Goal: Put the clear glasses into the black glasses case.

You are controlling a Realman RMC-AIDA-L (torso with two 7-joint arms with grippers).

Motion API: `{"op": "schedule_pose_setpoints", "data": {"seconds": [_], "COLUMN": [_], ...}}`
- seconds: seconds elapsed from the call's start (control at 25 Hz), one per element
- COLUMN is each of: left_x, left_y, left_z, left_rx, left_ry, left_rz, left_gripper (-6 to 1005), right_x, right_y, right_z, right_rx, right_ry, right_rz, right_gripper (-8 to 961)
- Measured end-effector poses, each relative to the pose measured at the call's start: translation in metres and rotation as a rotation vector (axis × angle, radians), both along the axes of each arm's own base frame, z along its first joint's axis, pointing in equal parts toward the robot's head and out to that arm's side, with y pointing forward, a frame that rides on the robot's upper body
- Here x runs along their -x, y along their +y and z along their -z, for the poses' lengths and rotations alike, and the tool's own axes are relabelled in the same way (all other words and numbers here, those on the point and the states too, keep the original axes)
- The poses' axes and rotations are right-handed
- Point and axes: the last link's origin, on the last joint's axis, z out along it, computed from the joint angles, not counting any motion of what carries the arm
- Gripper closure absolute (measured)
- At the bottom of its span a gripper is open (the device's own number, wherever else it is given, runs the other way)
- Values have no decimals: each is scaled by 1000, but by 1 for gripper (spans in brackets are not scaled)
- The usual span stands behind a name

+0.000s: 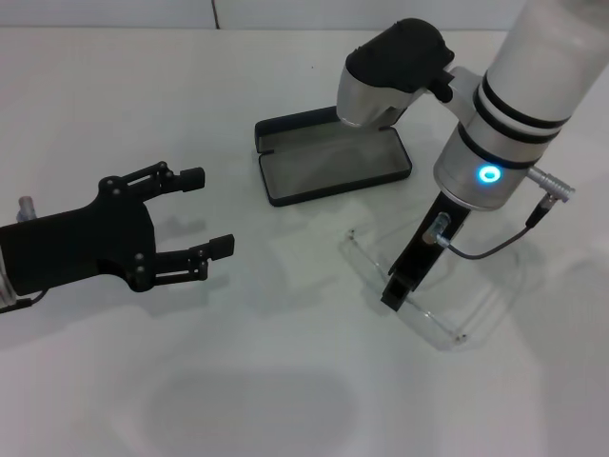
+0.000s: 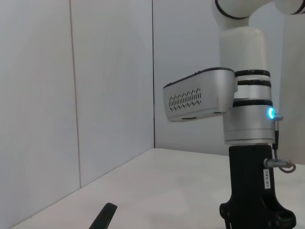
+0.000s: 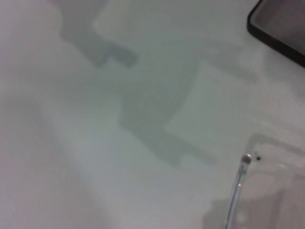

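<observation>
The clear glasses (image 1: pixel 433 319) lie on the white table at the right, arms unfolded; one hinge and arm (image 3: pixel 245 160) show in the right wrist view. My right gripper (image 1: pixel 398 293) reaches straight down onto their front frame, near its middle. The black glasses case (image 1: pixel 324 193) lies open behind them at the centre, grey lining up and lid standing up behind; a corner of the case (image 3: pixel 281 28) shows in the right wrist view. My left gripper (image 1: pixel 207 211) hovers open and empty at the left, well away from both.
The right arm's silver and black wrist housing (image 1: pixel 390 71) hangs over the far right end of the case. The left wrist view shows the right arm (image 2: pixel 248 124) against grey wall panels. White tabletop (image 1: pixel 238 381) stretches across the front.
</observation>
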Motion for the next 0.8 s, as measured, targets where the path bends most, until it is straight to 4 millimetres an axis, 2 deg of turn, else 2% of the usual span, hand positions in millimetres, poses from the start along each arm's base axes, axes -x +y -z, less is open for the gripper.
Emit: {"op": "schedule_pose_setpoints", "data": {"seconds": [0.24,0.56,0.8], "left_x": [-1,0,4], "left_y": [0,0,-1], "left_z": [0,-1,-5], "left_rx": [-1,-11,-32], "left_ry": [-1,-5,-14], "left_rz": [2,-6,-21], "left_gripper": [136,135,135], "right_x": [-1,0,13], "right_y": [0,-2,-6], "right_z": [0,-1,-7], "right_rx": [-3,11,15], "right_ry": [1,-12,21], "right_rz": [3,-2,-52], "right_gripper": [480,856,872]}}
